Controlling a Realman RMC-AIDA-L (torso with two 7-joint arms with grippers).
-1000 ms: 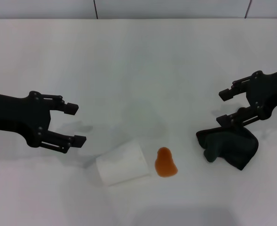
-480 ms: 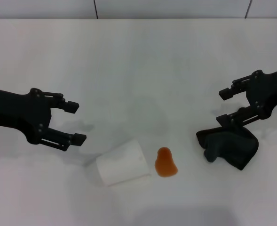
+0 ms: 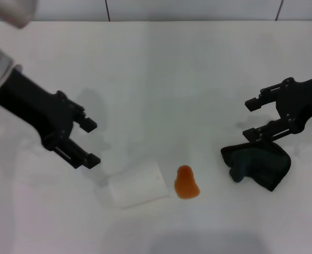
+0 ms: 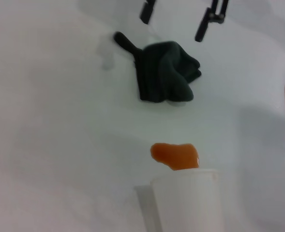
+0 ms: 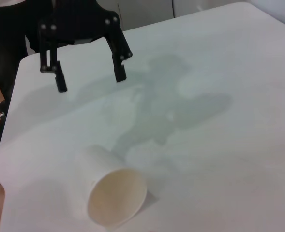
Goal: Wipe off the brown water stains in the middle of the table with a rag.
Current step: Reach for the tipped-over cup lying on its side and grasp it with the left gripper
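Stain just right of tipped cup; rag farther right. Left gripper and right gripper fingers spread, empty.

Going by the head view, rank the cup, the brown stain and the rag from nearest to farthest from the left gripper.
From the left gripper, jaws open:
1. Cup, on its side, just ahead of it.
2. Brown stain, next to the cup, mid-table.
3. Rag, far side, under the right gripper.
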